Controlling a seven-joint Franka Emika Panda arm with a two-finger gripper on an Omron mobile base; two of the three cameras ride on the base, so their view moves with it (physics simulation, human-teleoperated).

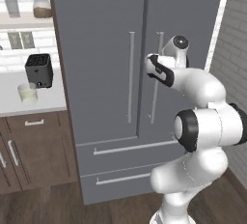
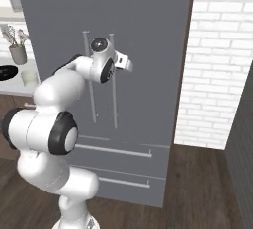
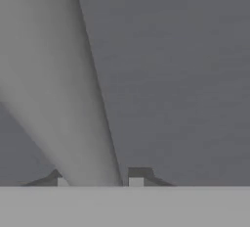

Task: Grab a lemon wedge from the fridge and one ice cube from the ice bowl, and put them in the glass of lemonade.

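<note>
Filling the hand view, a silver bar handle (image 3: 73, 99) is running between the two dark fingertips (image 3: 139, 174) of the hand (image 3: 97, 179), which are sitting on either side of it; whether they are pressing on it is unclear. From the left base view, the hand is hiding behind the wrist at the fridge (image 1: 96, 49), both doors shut, and the glass of lemonade (image 1: 27, 93) is standing on the counter (image 1: 14, 105) beside a toaster (image 1: 39, 70). On the right base view, the ice bowl (image 2: 7, 72) is cut off at the edge.
</note>
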